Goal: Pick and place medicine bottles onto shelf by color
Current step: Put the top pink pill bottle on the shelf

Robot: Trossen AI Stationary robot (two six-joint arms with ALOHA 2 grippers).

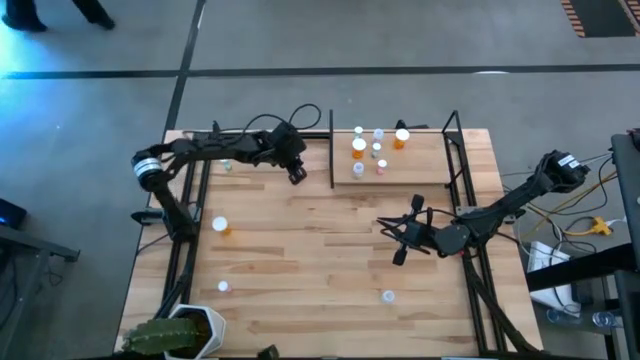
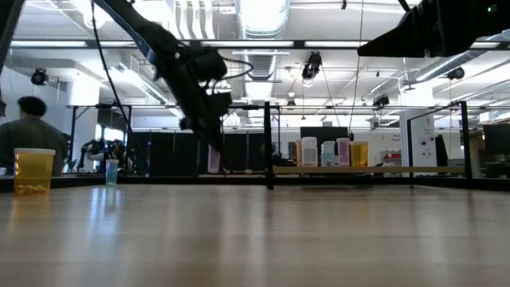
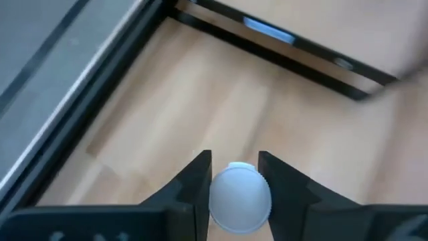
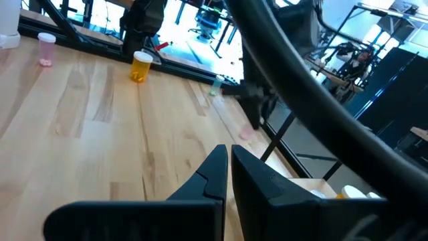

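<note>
White-capped bottle (image 3: 240, 199) seen clamped between left gripper (image 1: 296, 175) fingers, upper centre, beside shelf (image 1: 420, 175). Right gripper (image 1: 400, 240) pictured clenched, empty, centre right. Several bottles (image 1: 372, 150) already shelved; orange bottle (image 1: 221, 227), others left scattered.

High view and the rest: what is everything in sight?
shelf bottles: about seven, orange and pale, on the shelf
loose bottles: four, one orange, one greenish, two pale, scattered on the table
held bottle: one, white cap, in the left jaws
potted plant: one, green, table corner
person: one, beyond the table
left arm: one, dark, jaws shut on held bottle beside the shelf
right arm: one, dark, jaws shut empty, mid-table
</note>
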